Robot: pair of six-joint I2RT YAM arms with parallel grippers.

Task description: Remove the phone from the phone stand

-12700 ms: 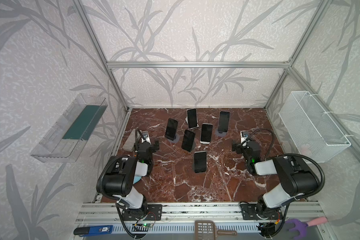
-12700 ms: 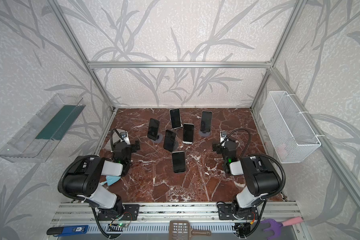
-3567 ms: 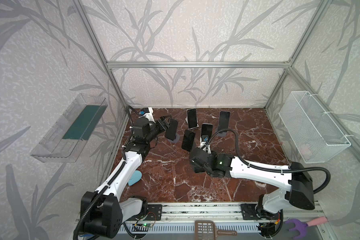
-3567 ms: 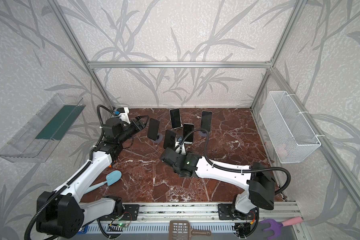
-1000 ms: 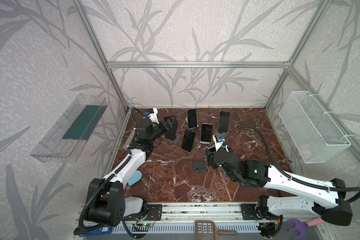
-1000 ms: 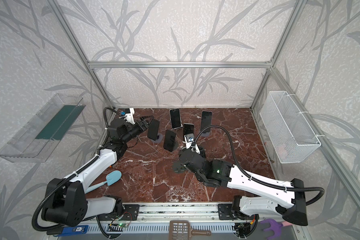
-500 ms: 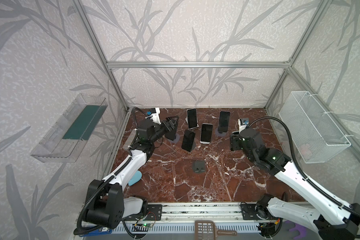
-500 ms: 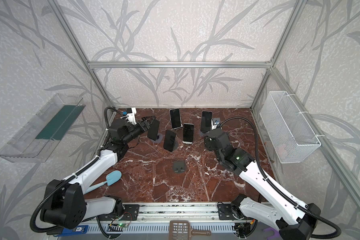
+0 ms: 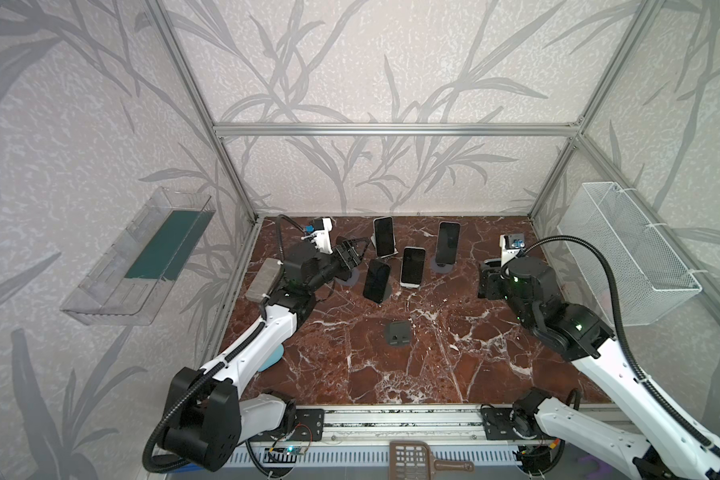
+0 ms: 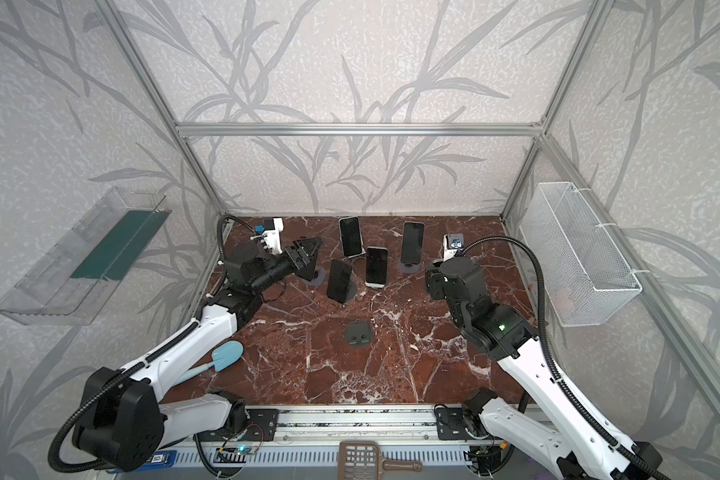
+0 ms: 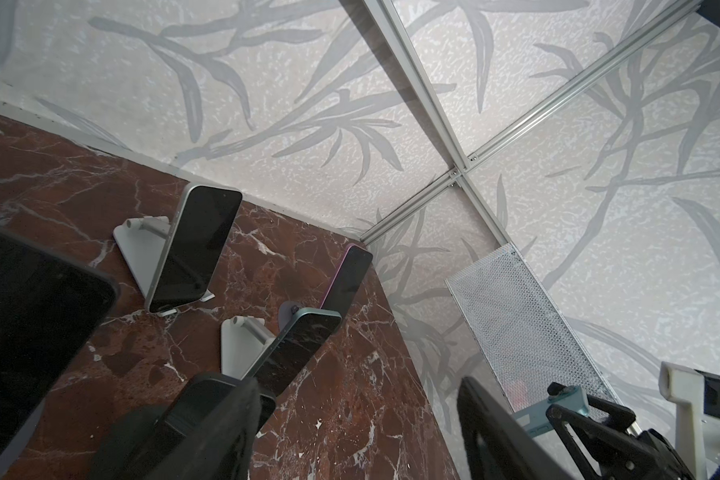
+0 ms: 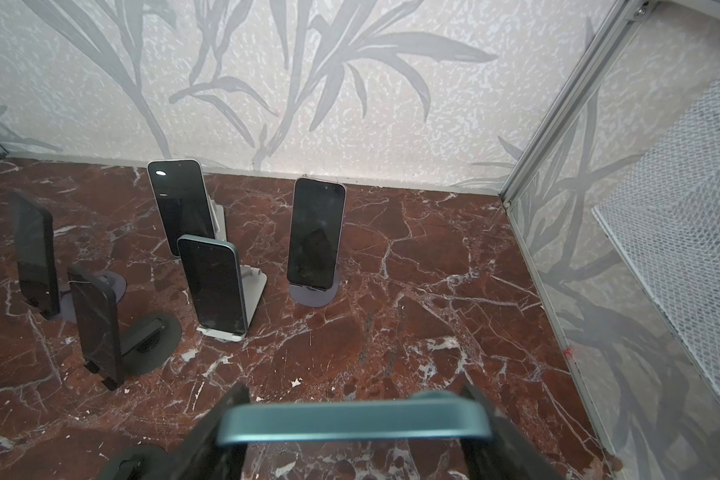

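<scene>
My right gripper (image 12: 354, 415) is shut on the phone (image 12: 350, 426), a teal-edged handset held across its jaws above the marble floor. In both top views this gripper (image 9: 488, 283) (image 10: 434, 281) hangs at the right of the floor. The phone stand (image 9: 397, 332) (image 10: 359, 333), small and dark, sits bare in the middle of the floor. My left gripper (image 11: 358, 415) (image 9: 352, 253) (image 10: 304, 252) is open at the back left, with only floor between its fingers. A dark phone (image 11: 30, 332) stands just outside its jaws.
Several other phones stand on stands at the back: a black one (image 9: 377, 280), a pale blue one (image 9: 412, 266), a silver one (image 9: 383, 236) and a purple one (image 9: 447, 242). A mesh basket (image 9: 628, 257) hangs on the right wall, a clear shelf (image 9: 142, 257) on the left. A blue spatula (image 10: 225, 357) lies front left.
My right arm has swung from the middle of the floor to the right side with the phone in its grip. The left gripper has moved too, and risen.
</scene>
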